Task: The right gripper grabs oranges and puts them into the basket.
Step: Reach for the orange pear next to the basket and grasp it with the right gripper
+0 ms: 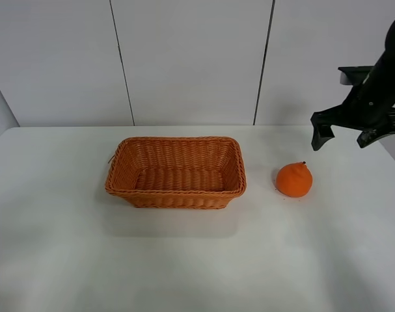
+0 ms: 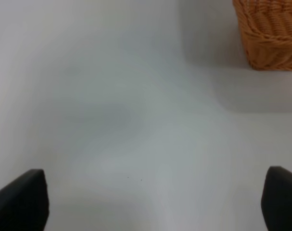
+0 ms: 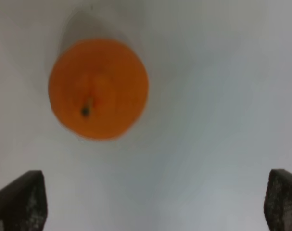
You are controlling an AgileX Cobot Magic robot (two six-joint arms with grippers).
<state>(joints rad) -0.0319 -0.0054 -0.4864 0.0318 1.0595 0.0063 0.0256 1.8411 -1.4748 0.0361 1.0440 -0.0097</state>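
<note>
One orange (image 1: 294, 179) with a raised knob and dark stem stands on the white table, to the right of the wicker basket (image 1: 176, 172). The basket is empty. My right gripper (image 1: 346, 134) hangs open in the air above and to the right of the orange, holding nothing. In the right wrist view the orange (image 3: 98, 89) lies below, ahead of the spread fingertips (image 3: 21, 199). My left gripper (image 2: 153, 204) is open over bare table; only a corner of the basket (image 2: 271, 33) shows there. The left arm is outside the exterior high view.
The white table (image 1: 184, 260) runs to a panelled white wall behind. Its right edge lies close to the right arm.
</note>
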